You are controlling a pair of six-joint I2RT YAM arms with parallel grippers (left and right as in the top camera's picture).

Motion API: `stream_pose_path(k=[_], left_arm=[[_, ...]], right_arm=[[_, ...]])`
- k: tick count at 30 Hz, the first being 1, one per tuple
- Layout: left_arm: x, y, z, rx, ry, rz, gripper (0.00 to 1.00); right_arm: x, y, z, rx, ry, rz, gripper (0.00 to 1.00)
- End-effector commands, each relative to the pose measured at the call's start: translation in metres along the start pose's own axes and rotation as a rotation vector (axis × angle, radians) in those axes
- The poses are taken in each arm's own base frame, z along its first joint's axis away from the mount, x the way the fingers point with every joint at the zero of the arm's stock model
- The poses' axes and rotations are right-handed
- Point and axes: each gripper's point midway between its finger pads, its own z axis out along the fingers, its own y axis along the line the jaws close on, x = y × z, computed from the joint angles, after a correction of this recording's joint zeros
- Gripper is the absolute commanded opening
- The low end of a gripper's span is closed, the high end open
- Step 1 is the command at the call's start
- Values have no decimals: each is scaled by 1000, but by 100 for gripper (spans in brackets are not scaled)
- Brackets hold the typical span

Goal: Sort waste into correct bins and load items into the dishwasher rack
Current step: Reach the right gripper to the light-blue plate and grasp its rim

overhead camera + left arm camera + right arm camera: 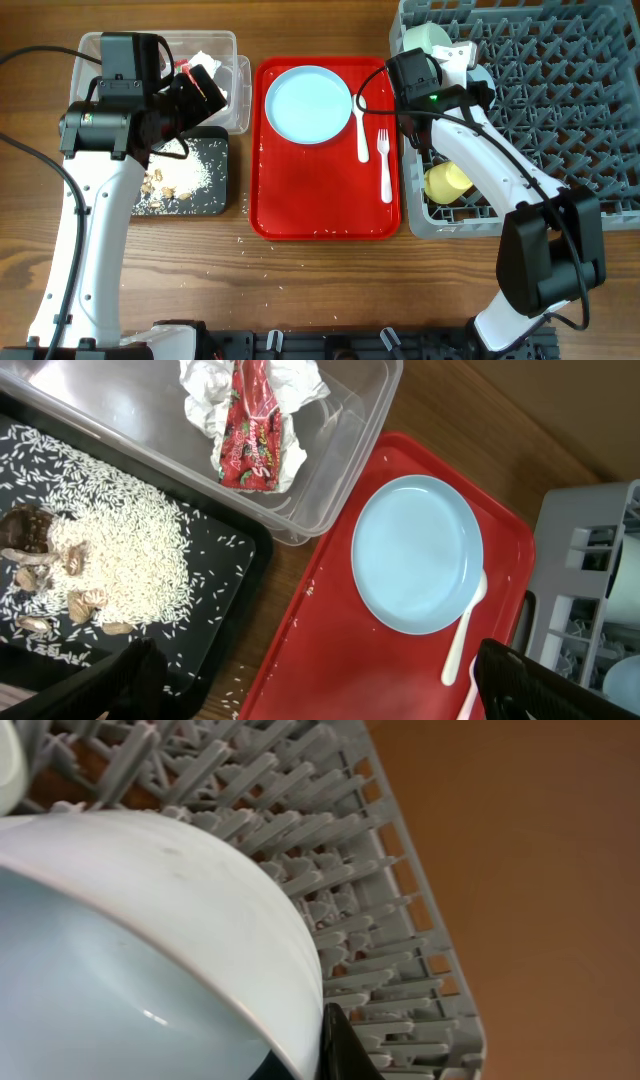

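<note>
The light blue plate (308, 103) lies flat in the far left part of the red tray (325, 215), its rim close to the tray's far and left edges. The white spoon (362, 130) lies against its right edge, and the white fork (384, 165) is just beside the spoon, near the tray's right wall. The near half of the tray shows open red surface flecked with rice grains. The left gripper (330, 690) hangs over the seam where the clear tub (232, 60), the black tray (218, 195) and the red tray meet, with its fingers (130, 680) wide apart and holding nothing. The crumpled napkin with its red wrapper (255, 425) lies in the tub, and the rice (120, 565) and brown scraps (30, 540) are heaped in the black tray. A few grains are scattered on the table (320, 280). The right gripper (305, 1055) is over the far left corner of the dishwasher rack (580, 110), its fingers closed on the rim of the light blue bowl (150, 950), beside the pale green bowl (425, 38). The yellow cup (447, 182) lies at the rack's near left edge, and the pegs to the right stand open.
</note>
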Motion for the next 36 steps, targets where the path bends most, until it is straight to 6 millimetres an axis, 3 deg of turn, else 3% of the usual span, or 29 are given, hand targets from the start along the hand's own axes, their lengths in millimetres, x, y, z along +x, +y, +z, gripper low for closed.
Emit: stream_pose_path(k=[1, 4, 5, 6, 7, 9, 12, 14, 15, 16, 17, 21, 23, 24, 25, 28, 33, 36], left_arm=[[-1, 1, 2, -3, 2, -3, 100], [-1, 1, 2, -4, 2, -3, 100], [-1, 1, 2, -3, 2, -3, 100], [-1, 1, 2, -4, 2, -3, 100], [-1, 1, 2, -3, 2, -3, 100], [-1, 1, 2, -4, 2, -3, 100], [-1, 1, 2, -3, 2, -3, 100], [-1, 1, 2, -3, 2, -3, 100], [-1, 1, 2, -3, 2, -3, 100], [-1, 1, 2, -3, 2, -3, 100], [-1, 1, 2, -3, 2, -3, 100], [-1, 1, 2, -3, 2, -3, 100], [-1, 1, 2, -3, 2, -3, 100], [-1, 1, 2, -3, 2, -3, 100], [-1, 1, 2, -3, 2, -3, 100], [-1, 1, 2, -4, 2, -3, 100], [-1, 1, 2, -3, 2, -3, 100], [-1, 1, 2, -3, 2, -3, 100]], right_arm=[[24, 39, -8, -168, 62, -125, 5], [31, 55, -25, -232, 63, -182, 9], [32, 60, -33, -254, 56, -196, 17], [32, 63, -40, -273, 47, -204, 36], [30, 64, -46, -289, 36, -202, 46], [26, 62, -54, -314, 23, -173, 54], [6, 52, -68, -384, -8, -75, 57], [-12, 45, -81, -463, -37, -1, 68], [-20, 45, -90, -528, -54, 29, 74], [-32, 46, -104, -632, -75, 74, 91], [-41, 48, -116, -715, -95, 109, 100], [-63, 65, -157, -989, -161, 172, 100], [-75, 86, -199, -1255, -205, 173, 100], [-79, 96, -213, -1352, -217, 180, 96], [-81, 106, -215, -1387, -182, 235, 90], [-70, 149, -185, -1313, 24, 389, 76], [-15, 222, -140, -1167, 356, 510, 62], [5, 243, -127, -1124, 446, 530, 54]])
